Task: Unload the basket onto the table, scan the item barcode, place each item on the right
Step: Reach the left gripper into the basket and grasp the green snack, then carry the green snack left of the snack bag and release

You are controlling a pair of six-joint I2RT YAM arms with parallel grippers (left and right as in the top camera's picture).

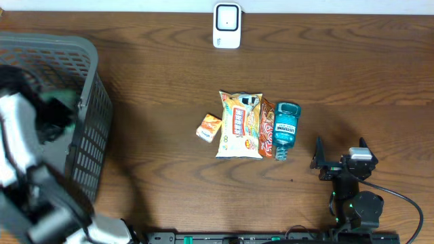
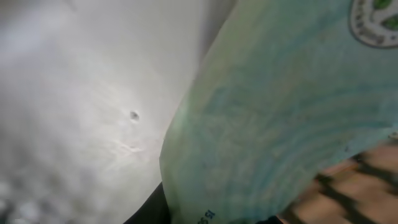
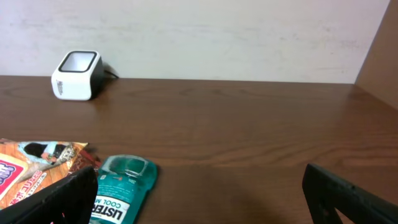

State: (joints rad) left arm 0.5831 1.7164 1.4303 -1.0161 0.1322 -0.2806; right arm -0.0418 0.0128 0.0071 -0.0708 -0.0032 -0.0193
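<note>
Down inside the grey basket (image 1: 91, 74) at the left, my left gripper (image 1: 57, 112) is blurred beside a pale green packet (image 1: 64, 100). In the left wrist view that packet (image 2: 280, 112) fills most of the picture. Its lower edge sits between the dark fingers of the left gripper (image 2: 214, 214), which is shut on it. No barcode shows on it. The white scanner (image 1: 227, 26) stands at the table's far edge, also seen in the right wrist view (image 3: 77, 74). My right gripper (image 1: 341, 154) rests open near the front right, its jaws (image 3: 199, 199) holding nothing.
Mid-table lie a small orange box (image 1: 209, 127), a yellow snack bag (image 1: 239, 125), a red-orange packet (image 1: 266, 129) and a teal mouthwash bottle (image 1: 285, 129), the bottle (image 3: 121, 186) just left of the right gripper. Basket mesh (image 2: 354, 180) shows behind the packet.
</note>
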